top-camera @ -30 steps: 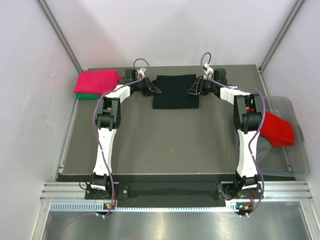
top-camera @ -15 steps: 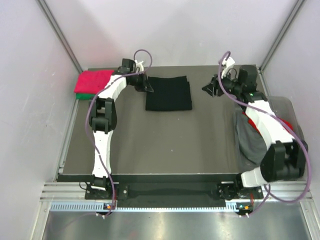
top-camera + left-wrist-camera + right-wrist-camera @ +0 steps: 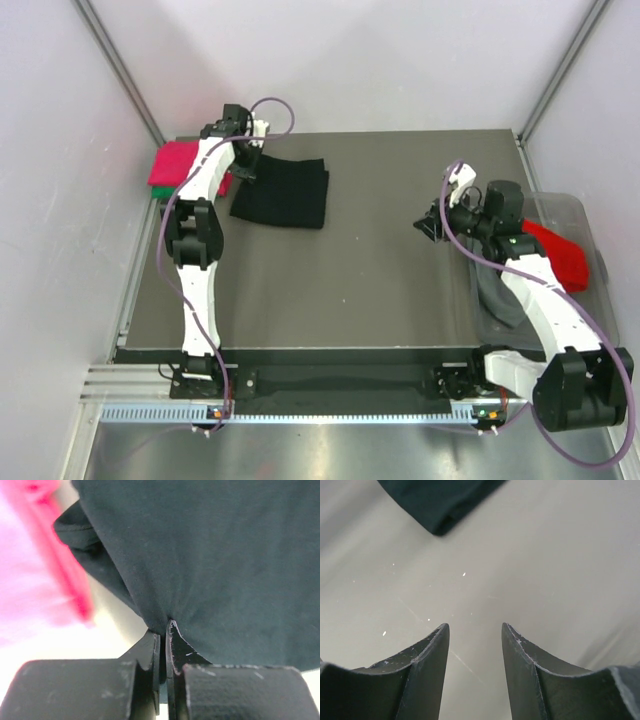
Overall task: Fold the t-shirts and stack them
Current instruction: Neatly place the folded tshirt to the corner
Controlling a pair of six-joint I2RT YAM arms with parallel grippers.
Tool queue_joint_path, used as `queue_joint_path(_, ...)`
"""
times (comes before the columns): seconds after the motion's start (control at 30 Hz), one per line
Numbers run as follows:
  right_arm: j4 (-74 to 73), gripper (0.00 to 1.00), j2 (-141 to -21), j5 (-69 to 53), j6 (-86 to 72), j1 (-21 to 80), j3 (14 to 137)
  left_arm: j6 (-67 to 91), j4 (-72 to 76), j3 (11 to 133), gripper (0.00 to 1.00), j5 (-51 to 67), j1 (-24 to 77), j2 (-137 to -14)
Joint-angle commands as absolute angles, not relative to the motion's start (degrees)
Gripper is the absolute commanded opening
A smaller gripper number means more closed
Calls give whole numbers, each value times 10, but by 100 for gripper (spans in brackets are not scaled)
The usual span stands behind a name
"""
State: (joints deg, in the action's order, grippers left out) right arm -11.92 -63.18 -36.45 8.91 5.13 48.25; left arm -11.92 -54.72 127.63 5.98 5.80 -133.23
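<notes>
A: The black tee (image 3: 283, 192)?
B: Lay folded, skewed, far left; one edge bunched up.
A: Others?
B: The pink-red tee (image 3: 175, 162) sat folded just beside it. The red tee (image 3: 560, 255) and grey tee (image 3: 497, 290) lay crumpled, right side.

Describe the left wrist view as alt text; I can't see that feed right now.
The left fingers are pinched shut on a bunched edge of the black t-shirt, which fills most of the view above them. A blurred pink-red t-shirt shows along the left side, over a pale surface.
</notes>
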Motion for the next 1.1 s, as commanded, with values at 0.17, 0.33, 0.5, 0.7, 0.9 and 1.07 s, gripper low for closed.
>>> queue_joint_path(0.17,-72,47,-606,-383,85,40,463,-222,-463,1281,0,-191,49,-1268)
queue_joint_path(0.33,-66,47,-600,-385,83,32,454,-235,-397,1266,0,-242,49,-1252)
queue_joint_path(0.5,-56,47,-593,-392,74,21,445,-243,-322,1238,0,-291,46,-1231)
queue_joint_path(0.7,-52,47,-584,-404,65,5,437,-261,-251,1214,0,-335,44,-1224)
queue_joint_path(0.9,-44,47,-577,-417,55,-30,429,-318,-151,1165,0,-376,40,-1206)
queue_joint_path(1.07,-33,47,-577,-424,49,-41,423,-337,-120,1158,0,-387,34,-1198)
